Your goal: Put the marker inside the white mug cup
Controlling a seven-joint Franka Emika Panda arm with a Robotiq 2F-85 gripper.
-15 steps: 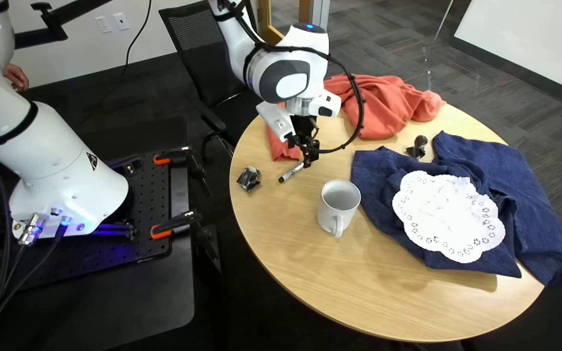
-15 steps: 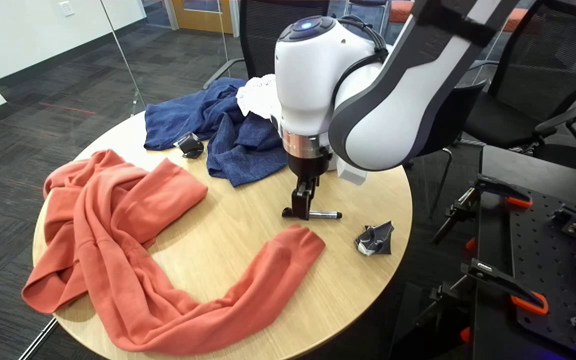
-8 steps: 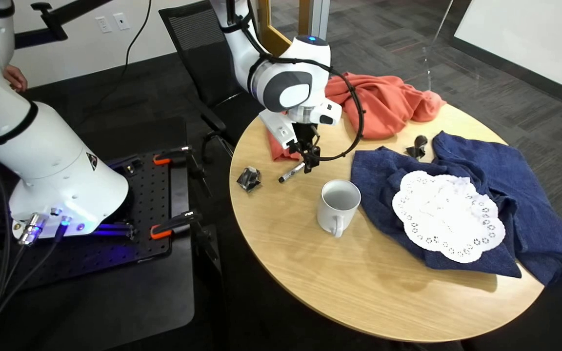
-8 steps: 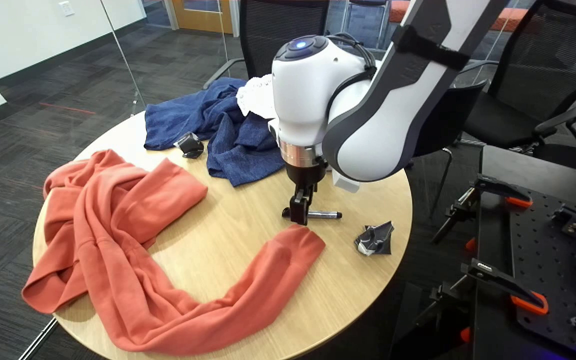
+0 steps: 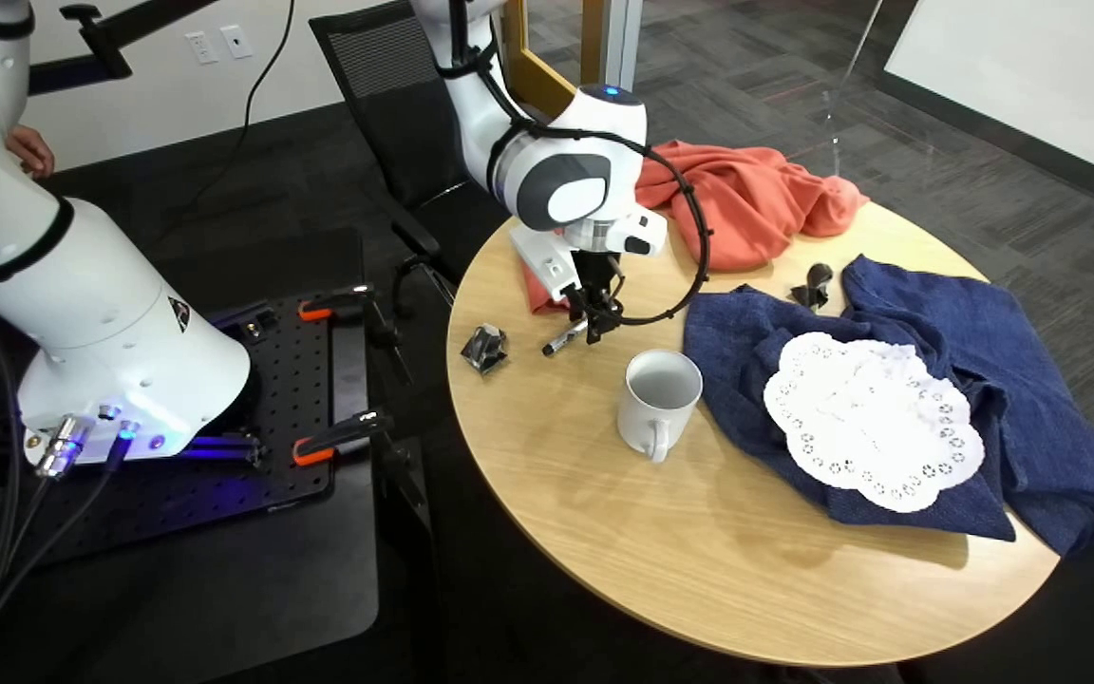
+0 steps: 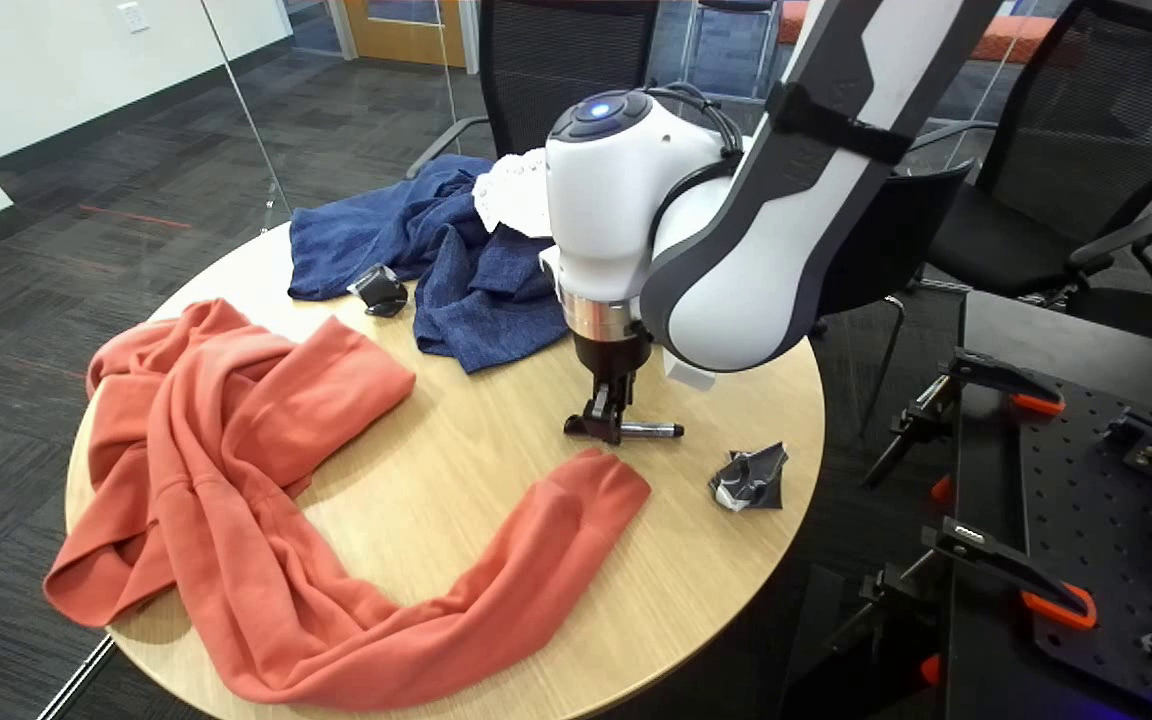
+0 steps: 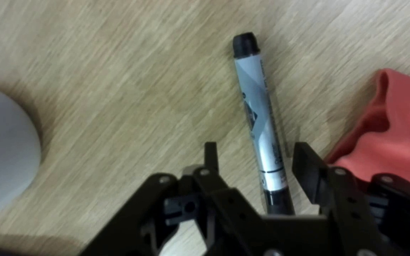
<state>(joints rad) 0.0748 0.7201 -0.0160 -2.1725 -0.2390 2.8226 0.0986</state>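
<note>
The marker (image 7: 262, 117), silver-grey with black ends, lies flat on the table. My gripper (image 7: 255, 145) stands low over it, one finger on each side of its lower part in the wrist view. Bare gaps show between the marker and both fingers, so the jaws are open, though not wide. The marker's near black end passes out of sight behind the gripper body. In an exterior view the white mug cup (image 5: 644, 426) stands upright close by, handle toward the camera. Its pale side (image 7: 4, 153) also shows at the wrist view's left edge.
A coral sweater (image 6: 526, 560) has its sleeve end close to the gripper. Crumpled black wrappers lie near the table edge (image 5: 484, 349) and by the blue cloth (image 5: 737, 332). A white lace doily (image 5: 870, 418) rests on that cloth.
The arm has come down toward the table over the last second. My gripper's fingers have drawn partway together around the marker. Marker and mug have stayed in place.
</note>
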